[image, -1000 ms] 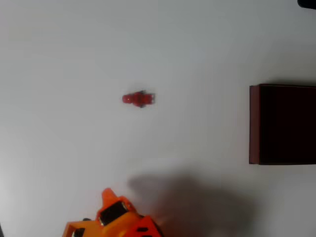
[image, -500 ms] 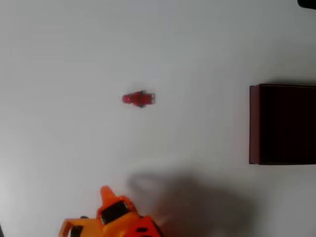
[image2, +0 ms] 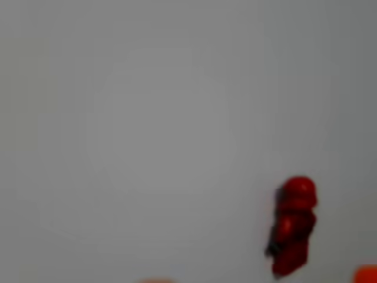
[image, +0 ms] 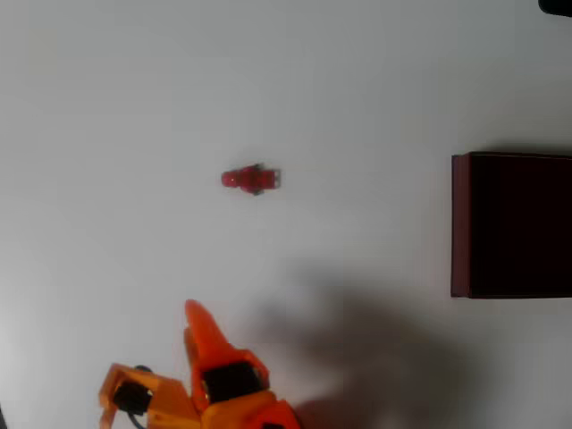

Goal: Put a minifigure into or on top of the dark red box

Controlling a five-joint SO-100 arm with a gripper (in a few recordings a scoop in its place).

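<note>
The minifigure (image: 251,179) is a tiny bright red figure lying on its side on the white table, near the middle of the overhead view. In the wrist view the minifigure (image2: 293,226) sits low at the right, blurred. The dark red box (image: 461,225) stands at the right edge of the overhead view, with thin maroon walls and a near-black inside, partly cut off. My orange gripper (image: 190,323) is at the bottom left, well below the figure, with one pointed finger (image: 200,327) aimed up the picture. Its jaws look spread apart with nothing between them.
The white table (image: 357,80) is bare around the figure and between it and the box. The arm's shadow (image: 375,357) falls on the table at the bottom middle. A dark object's corner (image: 559,5) pokes in at the top right.
The gripper has moved up the overhead picture toward the minifigure, with more of the arm in view. The minifigure and box have not moved.
</note>
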